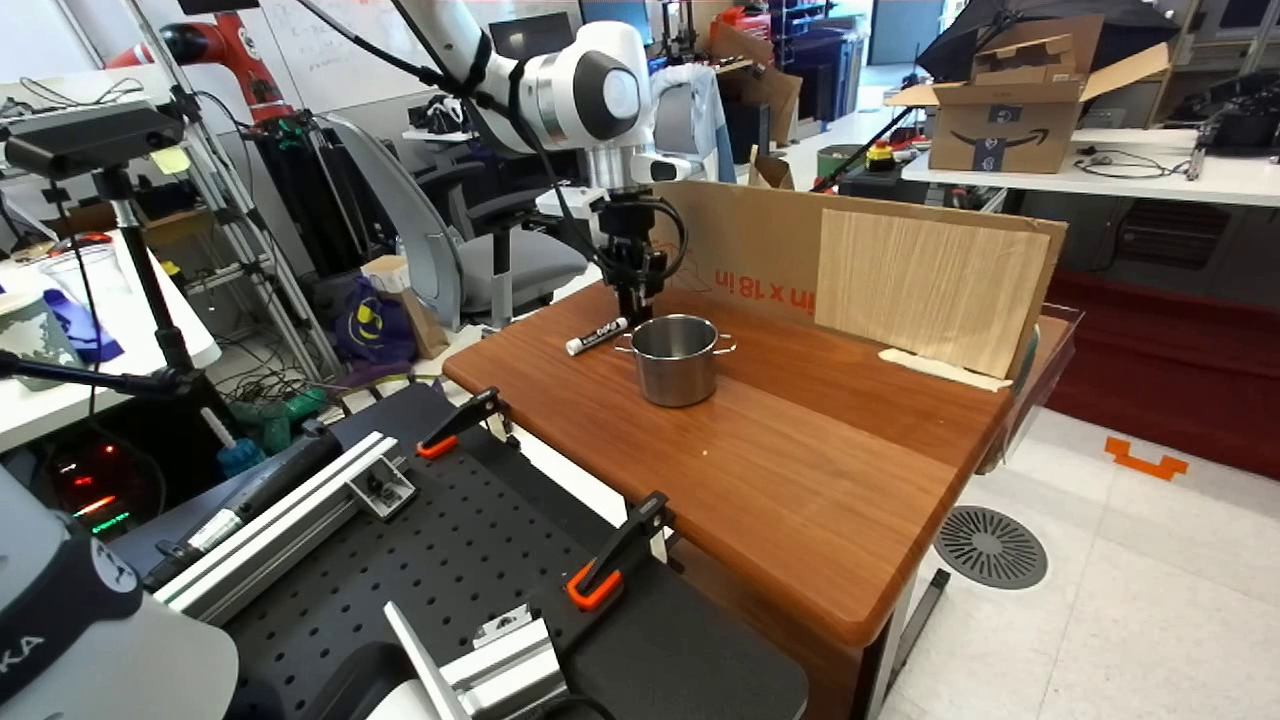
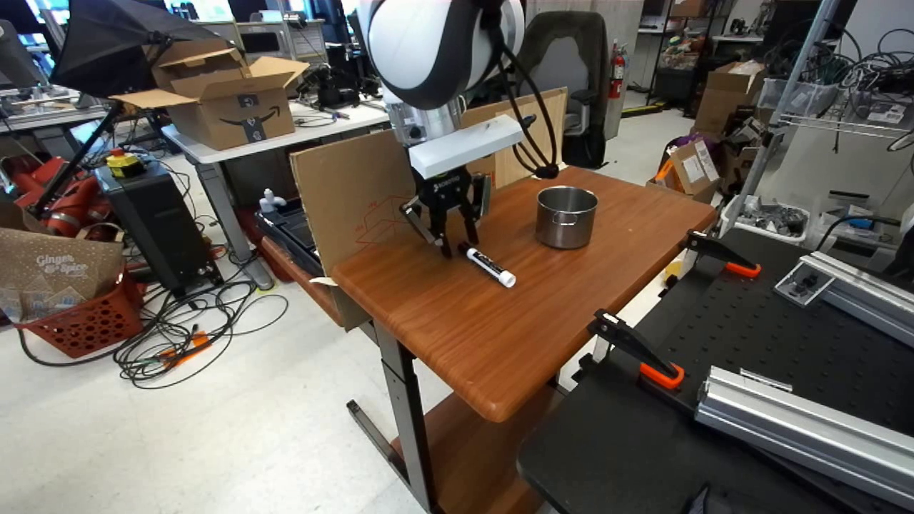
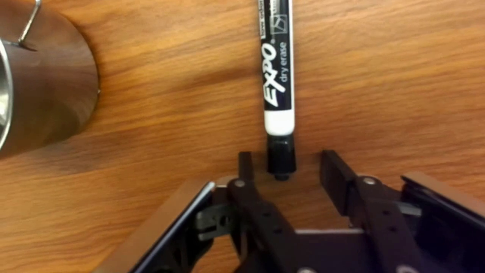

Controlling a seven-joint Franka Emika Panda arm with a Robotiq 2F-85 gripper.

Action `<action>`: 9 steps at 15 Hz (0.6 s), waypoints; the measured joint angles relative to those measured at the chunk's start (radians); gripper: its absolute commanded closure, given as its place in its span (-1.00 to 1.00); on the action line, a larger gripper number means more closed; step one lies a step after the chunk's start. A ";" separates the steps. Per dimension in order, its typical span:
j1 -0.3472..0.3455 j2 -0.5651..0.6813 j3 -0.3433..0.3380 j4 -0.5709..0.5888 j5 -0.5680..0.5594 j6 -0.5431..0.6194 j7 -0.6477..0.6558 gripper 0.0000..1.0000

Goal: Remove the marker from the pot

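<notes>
The marker lies flat on the wooden table beside the pot, not in it; it shows in both exterior views (image 1: 597, 336) (image 2: 490, 268) and in the wrist view (image 3: 279, 83). It has a white and black body with a black cap. The pot, shiny grey metal with small side handles, stands upright on the table (image 1: 677, 375) (image 2: 566, 221) and is partly cut off in the wrist view (image 3: 53, 83). My gripper (image 3: 287, 163) is open, pointing down low over the table (image 2: 457, 246). Its fingers stand on either side of the cap end, with gaps on both sides.
An upright cardboard panel (image 1: 745, 250) (image 2: 357, 193) stands along the table's (image 1: 800, 450) edge behind the gripper. Two clamps with orange pads (image 1: 620, 550) (image 1: 465, 420) sit at the black perforated bench (image 1: 420, 560) along the opposite edge. A grey chair (image 1: 400, 220) stands near the table.
</notes>
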State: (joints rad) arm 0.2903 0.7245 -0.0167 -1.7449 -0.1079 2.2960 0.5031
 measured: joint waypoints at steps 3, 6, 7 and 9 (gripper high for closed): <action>0.001 0.006 0.000 0.007 0.000 0.000 0.001 -0.98; 0.002 0.009 0.000 0.011 0.000 0.000 0.003 -1.00; 0.002 0.009 0.000 0.012 0.000 0.000 0.004 -1.00; 0.002 0.008 0.000 0.013 0.000 0.000 0.008 -1.00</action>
State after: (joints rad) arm 0.2919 0.7329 -0.0172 -1.7321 -0.1078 2.2960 0.5113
